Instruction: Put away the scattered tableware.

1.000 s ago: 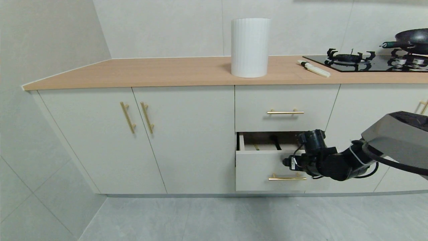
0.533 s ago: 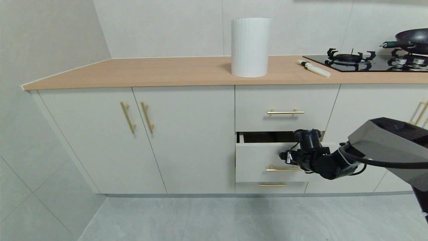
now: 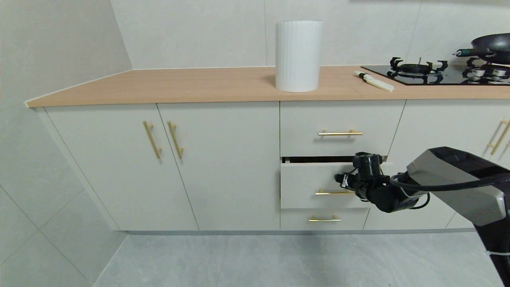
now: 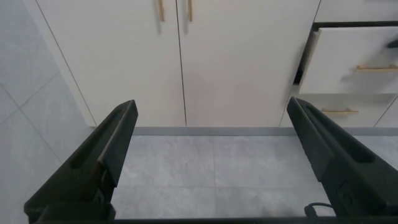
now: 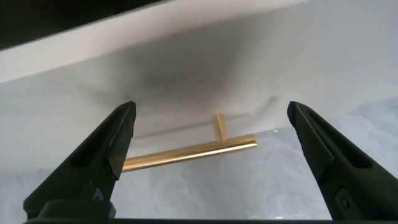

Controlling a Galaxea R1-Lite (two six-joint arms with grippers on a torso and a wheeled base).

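At the middle drawer [image 3: 306, 183] front, right gripper [image 5: 211, 112] spread wide (drawer's inside hidden).

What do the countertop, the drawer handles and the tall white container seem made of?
Countertop: probably wood-look laminate, matte, fine grain lines. Drawer handles: likely metal, brushed brass finish, soft gold sheen. Tall white container: ceramic or plastic, matte, vertically ribbed.

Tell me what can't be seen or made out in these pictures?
Middle drawer, head view: its contents are hidden behind its nearly shut front.
White canister, head view: its wall hides whatever is inside.
Pan, head view: cut off by the edge.
Pale item on the counter: too small to identify.
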